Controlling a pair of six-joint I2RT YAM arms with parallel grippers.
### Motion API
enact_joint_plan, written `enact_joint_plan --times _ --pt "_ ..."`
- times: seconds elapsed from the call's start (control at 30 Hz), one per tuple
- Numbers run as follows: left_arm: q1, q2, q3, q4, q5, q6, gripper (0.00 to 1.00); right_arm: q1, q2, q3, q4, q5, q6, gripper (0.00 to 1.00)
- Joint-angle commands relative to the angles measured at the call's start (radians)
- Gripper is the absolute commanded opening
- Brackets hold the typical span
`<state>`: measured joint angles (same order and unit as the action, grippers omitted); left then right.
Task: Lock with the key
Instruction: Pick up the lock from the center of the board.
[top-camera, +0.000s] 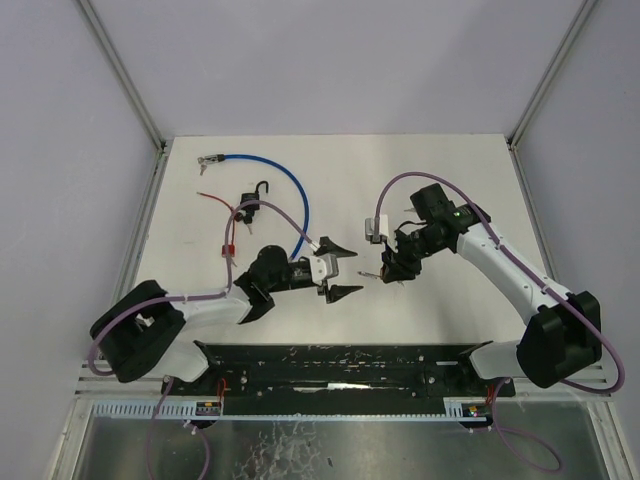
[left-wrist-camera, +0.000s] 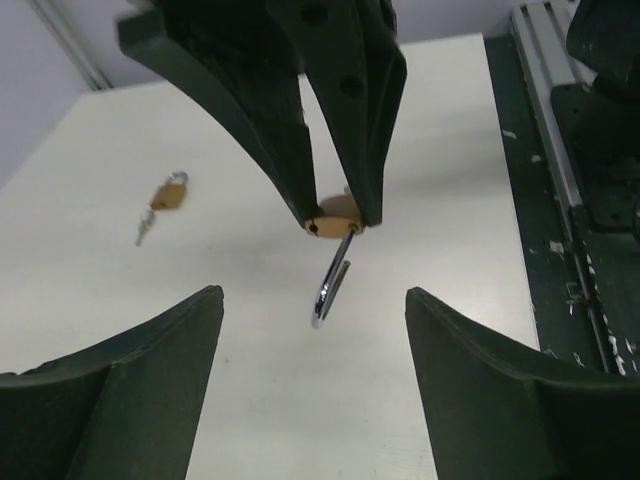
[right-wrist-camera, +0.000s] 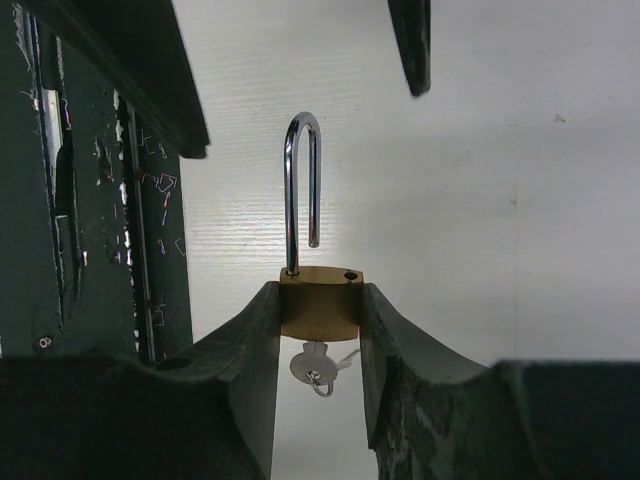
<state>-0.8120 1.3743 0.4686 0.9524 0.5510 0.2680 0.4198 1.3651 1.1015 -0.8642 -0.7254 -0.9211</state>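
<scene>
Your right gripper (top-camera: 388, 268) clamps the padlock (right-wrist-camera: 320, 312), shackle (right-wrist-camera: 300, 170) swung open, key (right-wrist-camera: 312, 368) at its base. Your left gripper (top-camera: 345, 271) stands open near it.

White table (top-camera: 420, 165). At its far left lie a blue cable (top-camera: 285, 172), a red wire (top-camera: 215, 201) and a black hook (top-camera: 251, 203). A small brass padlock (left-wrist-camera: 170, 193) with keys lies apart.
</scene>
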Motion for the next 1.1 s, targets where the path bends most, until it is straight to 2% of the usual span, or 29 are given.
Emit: enact_joint_plan --times 0.0,0.33,0.7,0.97,1.07 --pt "-0.001 0.077 0.068 -0.101 0.076 0.059 0.69 0.003 -0.036 0.008 -0.027 -0.062 -0.043 0.00" --pt "-0.001 0.142 0.132 -0.156 0.122 0.058 0.44 0.003 -0.029 0.005 -0.033 -0.074 -0.053 0.00" --pt "-0.002 0.157 0.153 -0.157 0.156 0.034 0.35 0.003 -0.023 0.001 -0.036 -0.080 -0.056 0.00" --pt "-0.001 0.163 0.155 -0.125 0.170 0.010 0.34 0.003 -0.012 0.000 -0.036 -0.080 -0.058 0.00" --pt "-0.002 0.167 0.157 -0.124 0.175 0.008 0.28 0.003 -0.012 0.000 -0.036 -0.081 -0.057 0.00"
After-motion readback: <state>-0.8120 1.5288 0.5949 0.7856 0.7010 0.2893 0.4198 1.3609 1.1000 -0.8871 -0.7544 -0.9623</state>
